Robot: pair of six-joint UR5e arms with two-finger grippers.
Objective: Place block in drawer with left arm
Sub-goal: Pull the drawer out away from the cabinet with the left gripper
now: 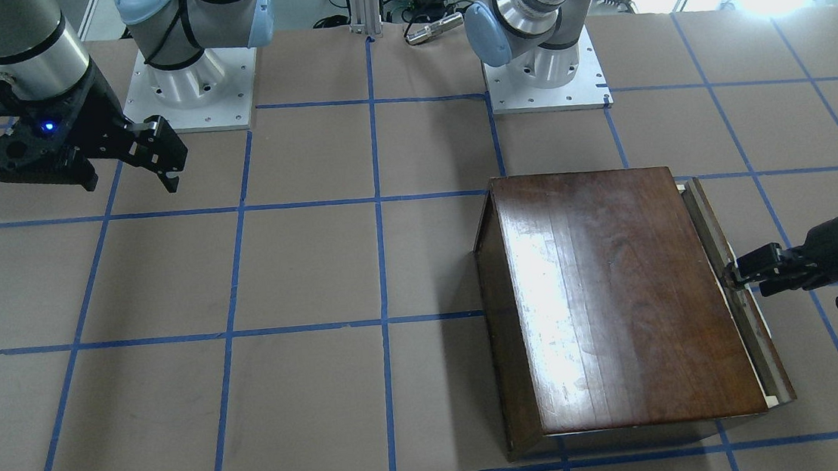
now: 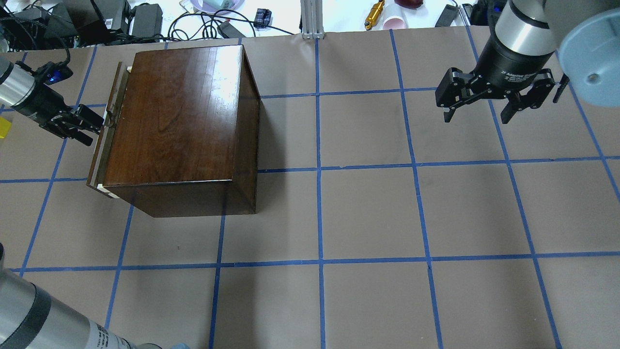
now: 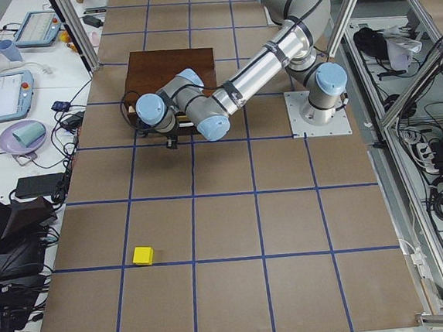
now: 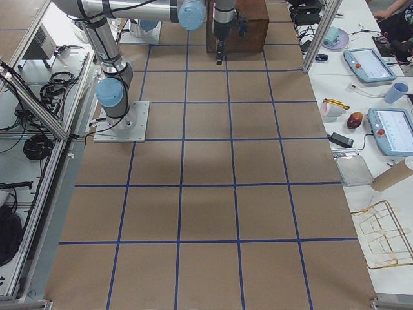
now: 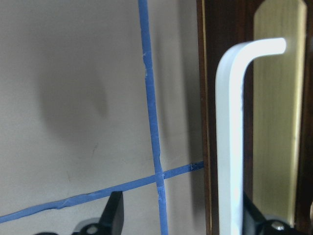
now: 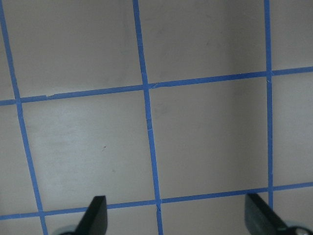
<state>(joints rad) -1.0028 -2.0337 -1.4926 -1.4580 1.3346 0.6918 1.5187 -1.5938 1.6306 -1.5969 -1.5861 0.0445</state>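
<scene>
Handle [image 5: 230, 147] sits between spread fingers [image 5: 115, 218] of left tool [image 5: 181, 210], drawer [image 2: 100, 155] barely ajar; next likely pinch, pull, then fetch block [image 3: 142, 255] well in front of drawer.

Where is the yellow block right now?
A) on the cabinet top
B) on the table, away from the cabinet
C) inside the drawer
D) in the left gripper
B: the block lies on the table, apart from the cabinet, with the left gripper at the drawer front.
</scene>
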